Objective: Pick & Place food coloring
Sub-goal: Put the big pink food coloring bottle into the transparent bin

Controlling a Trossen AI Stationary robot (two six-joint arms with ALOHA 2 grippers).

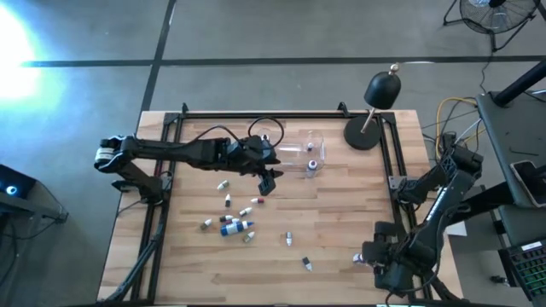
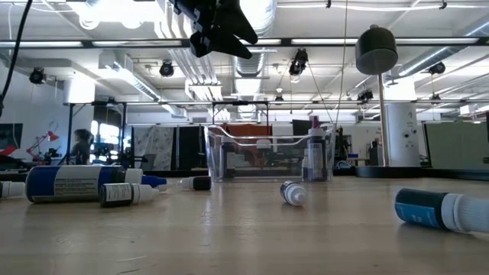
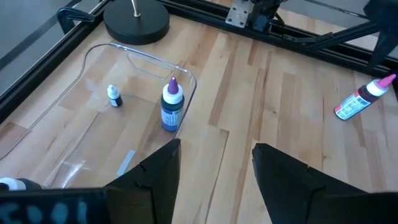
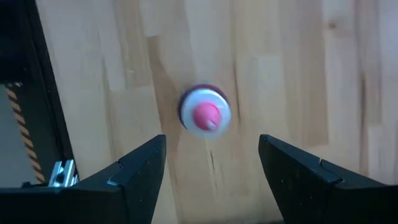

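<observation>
While the left gripper (image 1: 270,179) hangs above the table's middle, just off the clear tub (image 1: 294,153), high view shows its fingers spread and empty. Food coloring bottles (image 1: 232,223) lie scattered across the wooden table (image 1: 341,230), mostly in a left-of-centre cluster; some bottles sit inside the tub. Right gripper (image 1: 368,256) sits low near the table's right front edge, over a lone bottle (image 1: 359,257). Black lamp (image 1: 375,111) stands at the back right.

Low view: left gripper (image 2: 221,34) well up off the surface, nothing in it. Tub (image 2: 267,153) behind, some bottles (image 2: 313,149) upright in it; others lie on their sides in front (image 2: 293,192).

Left wrist view: fingers (image 3: 155,180) apart, tub (image 3: 99,112) ahead with a blue-labelled bottle (image 3: 171,107) upright and a tiny one (image 3: 114,96) beside it.

Right wrist view: fingers (image 4: 137,174) spread wide, pink-capped bottle (image 4: 205,114) standing on the wood between them, seen cap-on, not touched.
</observation>
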